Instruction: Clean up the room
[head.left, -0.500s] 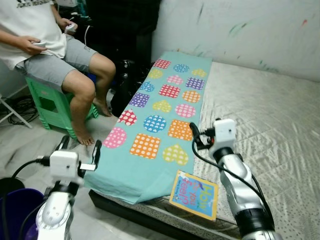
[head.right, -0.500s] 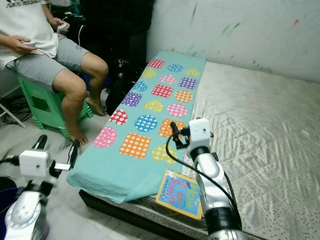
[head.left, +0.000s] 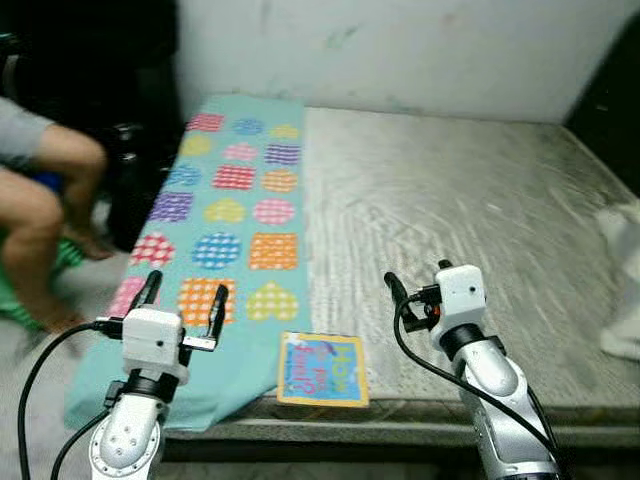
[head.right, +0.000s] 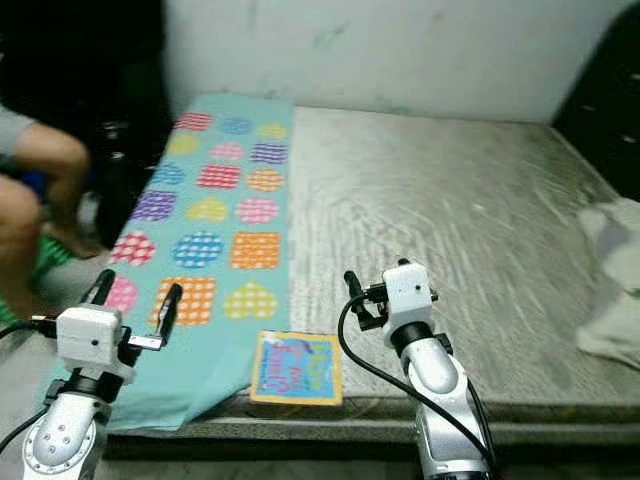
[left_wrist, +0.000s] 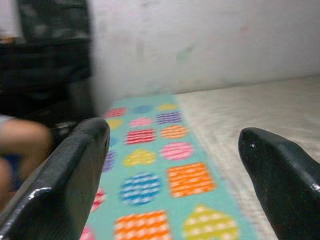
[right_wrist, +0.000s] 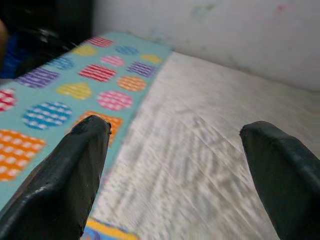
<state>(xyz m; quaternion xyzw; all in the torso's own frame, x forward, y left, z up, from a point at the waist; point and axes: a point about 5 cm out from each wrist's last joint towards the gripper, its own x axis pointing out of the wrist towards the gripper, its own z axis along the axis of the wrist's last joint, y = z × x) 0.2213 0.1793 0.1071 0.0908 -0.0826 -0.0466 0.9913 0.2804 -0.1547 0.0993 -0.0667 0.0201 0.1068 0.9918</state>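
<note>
A colourful picture book lies flat at the front edge of the grey mattress. A teal cloth printed with coloured hearts, circles and squares covers the mattress's left strip and hangs over the front. A crumpled white cloth lies at the mattress's right edge. My left gripper is open above the teal cloth's front corner, left of the book. My right gripper is open above the bare mattress, right of the book. Neither holds anything.
A seated person's bare legs are at the far left beside the bed. A pale wall runs behind the mattress. Dark furniture stands at the back right corner.
The camera has swung to the right: the person has slid to the left edge and the white cloth has come into view. Both grippers stay open and empty.
</note>
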